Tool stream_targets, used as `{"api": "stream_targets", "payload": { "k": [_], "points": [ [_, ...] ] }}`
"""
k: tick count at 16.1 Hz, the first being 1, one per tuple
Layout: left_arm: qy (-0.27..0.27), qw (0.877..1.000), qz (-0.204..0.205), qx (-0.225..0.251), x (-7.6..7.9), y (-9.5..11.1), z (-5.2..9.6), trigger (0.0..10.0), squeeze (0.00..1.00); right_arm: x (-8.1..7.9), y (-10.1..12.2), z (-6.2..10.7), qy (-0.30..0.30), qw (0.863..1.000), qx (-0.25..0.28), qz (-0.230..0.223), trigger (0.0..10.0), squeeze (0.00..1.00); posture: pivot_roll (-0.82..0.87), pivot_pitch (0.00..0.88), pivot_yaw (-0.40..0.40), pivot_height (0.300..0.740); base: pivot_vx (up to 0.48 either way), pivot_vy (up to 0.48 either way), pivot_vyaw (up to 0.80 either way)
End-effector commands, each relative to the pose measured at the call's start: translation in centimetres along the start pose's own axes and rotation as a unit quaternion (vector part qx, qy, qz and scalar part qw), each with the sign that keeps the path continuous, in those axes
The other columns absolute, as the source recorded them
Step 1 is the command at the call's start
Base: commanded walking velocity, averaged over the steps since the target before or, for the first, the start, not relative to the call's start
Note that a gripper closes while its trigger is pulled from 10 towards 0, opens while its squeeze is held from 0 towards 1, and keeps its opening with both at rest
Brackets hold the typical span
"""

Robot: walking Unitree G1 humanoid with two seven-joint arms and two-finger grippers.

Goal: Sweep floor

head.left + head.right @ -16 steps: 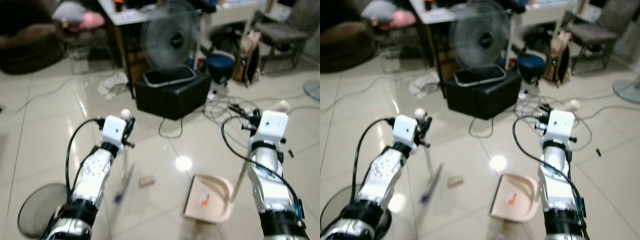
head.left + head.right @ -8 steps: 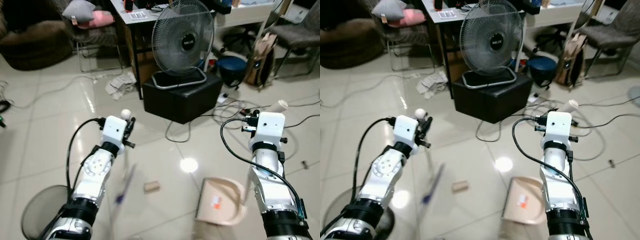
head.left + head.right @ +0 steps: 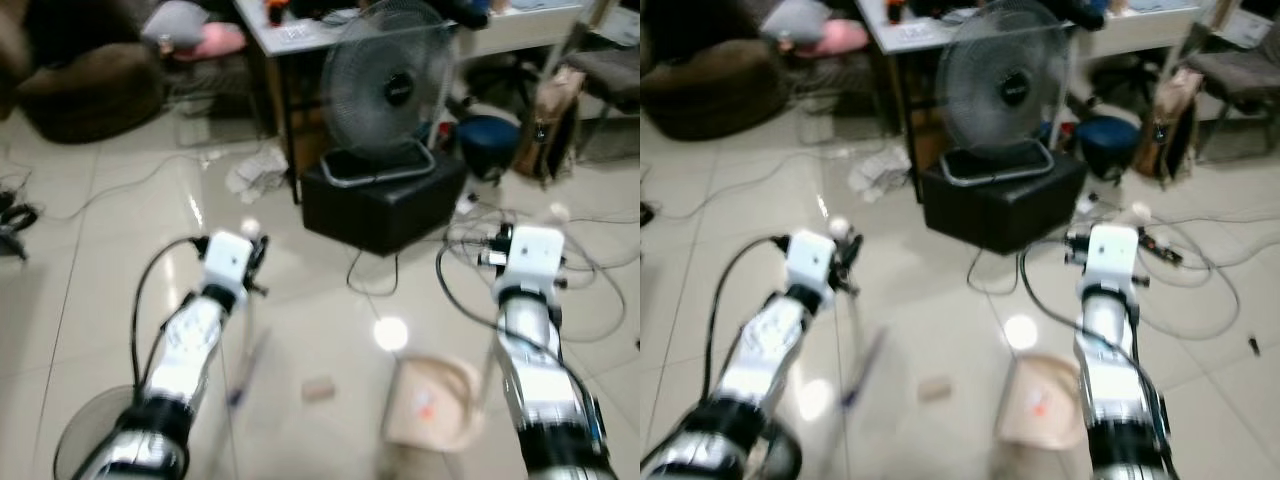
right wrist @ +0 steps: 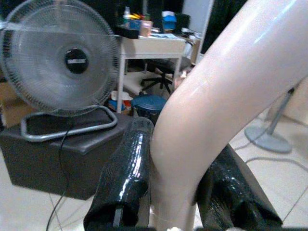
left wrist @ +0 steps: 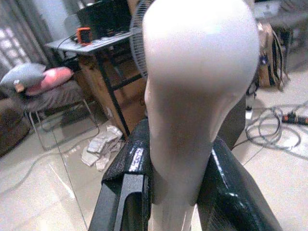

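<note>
My left gripper (image 3: 254, 256) is shut on the pale broom handle (image 5: 197, 96), just below its rounded white top (image 3: 250, 228); the stick runs down toward the floor, blurred. My right gripper (image 4: 175, 159) is shut on the cream handle of the dustpan (image 4: 216, 106). The beige dustpan (image 3: 432, 408) rests on the tiles by my right arm, with an orange scrap (image 3: 424, 405) inside it. A small tan piece of debris (image 3: 318, 388) lies on the floor between broom and dustpan.
A standing fan (image 3: 388, 88) sits on a black box (image 3: 385, 205) straight ahead, with loose cables (image 3: 470, 235) on the floor to its right. Crumpled paper (image 3: 255, 170) lies left of the box. A round dark bin (image 3: 85, 440) is at the lower left.
The whole view has shifted and blurred, so the camera moved. Both grippers keep their hold on the broom and the dustpan handle.
</note>
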State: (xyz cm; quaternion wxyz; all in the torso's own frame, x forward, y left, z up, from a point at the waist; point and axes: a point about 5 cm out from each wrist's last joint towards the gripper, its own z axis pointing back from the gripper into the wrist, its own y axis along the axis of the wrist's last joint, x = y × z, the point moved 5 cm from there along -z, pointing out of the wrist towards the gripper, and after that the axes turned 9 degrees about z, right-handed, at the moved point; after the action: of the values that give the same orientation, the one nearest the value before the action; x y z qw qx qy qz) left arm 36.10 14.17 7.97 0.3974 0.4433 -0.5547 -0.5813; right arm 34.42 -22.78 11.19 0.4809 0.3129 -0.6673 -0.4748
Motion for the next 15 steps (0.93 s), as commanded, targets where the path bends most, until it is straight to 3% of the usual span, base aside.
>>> {"api": "stream_targets", "payload": {
  "k": [1,8,15],
  "points": [
    [-0.018,1.0,-0.002,0.024,1.0,1.3,-0.8,10.0,0.0,0.9,0.2,-0.2,-0.014,1.0,0.006,0.007,10.0,0.0,-0.03,0.0,0.064,0.74,0.371,0.0,0.0],
    [-0.018,1.0,-0.006,0.017,0.6,1.0,-0.5,10.0,0.0,-0.4,-0.4,0.1,0.016,1.0,-0.002,-0.006,10.0,0.0,-0.03,0.0,0.065,0.74,0.372,0.0,0.33],
    [-0.029,0.999,0.007,0.017,1.1,1.0,-0.5,10.0,0.0,0.2,-1.3,0.4,-0.008,1.0,-0.018,-0.002,10.0,0.0,-0.03,0.0,0.075,0.74,0.355,0.0,0.0]
  ]
}}
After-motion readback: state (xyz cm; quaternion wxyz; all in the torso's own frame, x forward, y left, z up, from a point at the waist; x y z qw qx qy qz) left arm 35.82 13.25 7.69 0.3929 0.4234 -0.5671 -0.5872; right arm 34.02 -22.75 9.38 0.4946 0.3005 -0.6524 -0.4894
